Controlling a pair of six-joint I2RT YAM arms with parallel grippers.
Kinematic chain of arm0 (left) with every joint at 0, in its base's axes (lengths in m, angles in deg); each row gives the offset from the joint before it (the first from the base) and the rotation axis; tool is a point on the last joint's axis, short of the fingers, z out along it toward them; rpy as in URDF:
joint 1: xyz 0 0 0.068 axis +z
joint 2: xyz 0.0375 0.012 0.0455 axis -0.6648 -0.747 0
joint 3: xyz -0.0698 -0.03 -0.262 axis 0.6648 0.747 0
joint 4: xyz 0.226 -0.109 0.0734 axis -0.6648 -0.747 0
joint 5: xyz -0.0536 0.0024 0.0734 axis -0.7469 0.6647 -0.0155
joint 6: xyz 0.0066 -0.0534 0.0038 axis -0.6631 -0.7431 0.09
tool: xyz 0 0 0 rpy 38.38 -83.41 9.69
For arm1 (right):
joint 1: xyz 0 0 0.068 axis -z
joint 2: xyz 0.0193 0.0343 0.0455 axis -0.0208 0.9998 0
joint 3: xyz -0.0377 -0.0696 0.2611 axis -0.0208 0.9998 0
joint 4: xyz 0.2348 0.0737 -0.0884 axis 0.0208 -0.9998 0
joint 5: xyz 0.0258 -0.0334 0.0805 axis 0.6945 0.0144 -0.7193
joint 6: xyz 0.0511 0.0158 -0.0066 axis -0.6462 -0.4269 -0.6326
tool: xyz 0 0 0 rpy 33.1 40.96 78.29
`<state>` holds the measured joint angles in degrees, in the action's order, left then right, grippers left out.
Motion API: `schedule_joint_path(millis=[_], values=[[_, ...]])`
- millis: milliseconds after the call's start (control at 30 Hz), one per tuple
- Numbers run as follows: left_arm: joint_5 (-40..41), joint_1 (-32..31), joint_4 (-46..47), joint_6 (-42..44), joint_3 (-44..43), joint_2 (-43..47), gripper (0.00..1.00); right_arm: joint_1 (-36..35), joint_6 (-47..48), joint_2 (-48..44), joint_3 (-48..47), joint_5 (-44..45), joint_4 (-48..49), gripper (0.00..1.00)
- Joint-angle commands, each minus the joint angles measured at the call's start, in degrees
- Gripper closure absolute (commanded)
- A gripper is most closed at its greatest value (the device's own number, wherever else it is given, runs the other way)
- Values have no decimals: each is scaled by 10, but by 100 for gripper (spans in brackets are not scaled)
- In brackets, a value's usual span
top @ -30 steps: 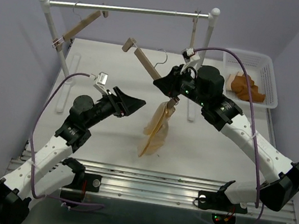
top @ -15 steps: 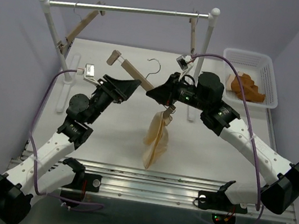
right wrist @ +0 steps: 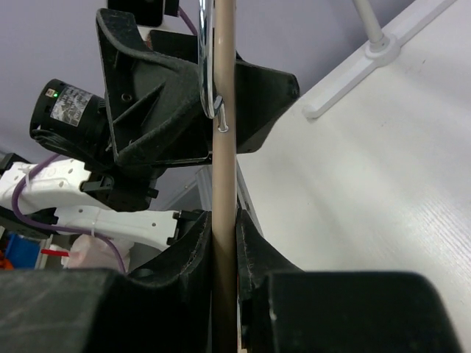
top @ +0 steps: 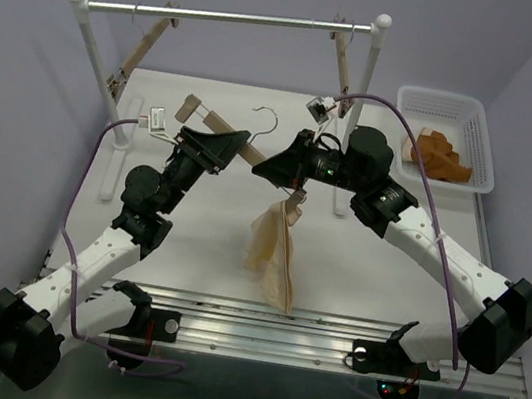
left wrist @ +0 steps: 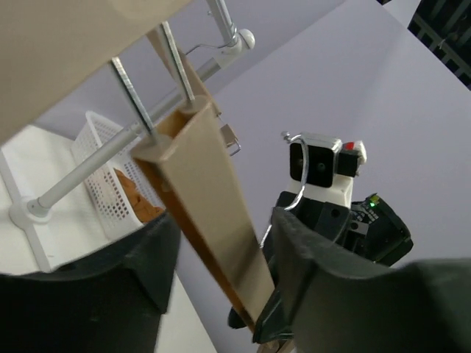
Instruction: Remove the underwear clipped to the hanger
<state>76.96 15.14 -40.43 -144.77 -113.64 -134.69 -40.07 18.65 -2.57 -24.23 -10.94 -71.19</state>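
The hanger point(top: 214, 122), a light-wood bar with a wire hook, hangs tilted in the air over the table. My right gripper point(top: 263, 167) is shut on the bar near its middle; the right wrist view shows the hanger point(right wrist: 224, 147) pinched between both pads of the right gripper point(right wrist: 223, 228). The beige underwear point(top: 275, 252) dangles from the clip under my right gripper, its lower end near the table's front. My left gripper point(top: 236, 144) straddles the bar's upper part. In the left wrist view the hanger point(left wrist: 210, 198) runs between the fingers of the left gripper point(left wrist: 224, 235), with light showing beside it.
A clothes rack rail point(top: 234, 19) crosses the back, with one wooden hanger point(top: 149, 44) at its left and another point(top: 342, 60) at its right. A white basket point(top: 480, 127) at the back right holds orange cloth point(top: 440, 156).
My left gripper rose to the hanger, took the bar between its fingers and narrowed its jaws. My right gripper carried the hanger leftward, and the underwear swung lower toward the front.
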Motion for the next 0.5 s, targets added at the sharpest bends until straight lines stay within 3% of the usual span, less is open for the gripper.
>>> schedule_joint_path(millis=[0, 133, 167, 200, 267, 367, 400, 467], values=[[-5, -1, 58, -3, -16, 0, 48, -2, -22, 9, -5, -6, 43, 99], [-4, 0, 58, -3, -16, 0, 74, -2, -20, 9, -3, 30, 37, 99], [-5, -1, 58, -2, -16, 0, 89, -2, -17, 8, -1, 42, 36, 99], [-4, -1, 53, -3, -17, -2, 98, -2, -15, 7, -1, 47, 35, 99], [0, 0, 45, -5, -22, -6, 100, -2, -6, 6, 2, 63, 31, 95], [5, 0, 34, -6, -26, -17, 100, -2, 10, -2, 7, 68, 23, 65], [8, 0, 32, -6, -25, -21, 100, -2, 24, -8, 10, 70, 21, 46], [9, 2, 32, -8, -25, -24, 100, -2, 41, -19, 17, 85, 15, 25]])
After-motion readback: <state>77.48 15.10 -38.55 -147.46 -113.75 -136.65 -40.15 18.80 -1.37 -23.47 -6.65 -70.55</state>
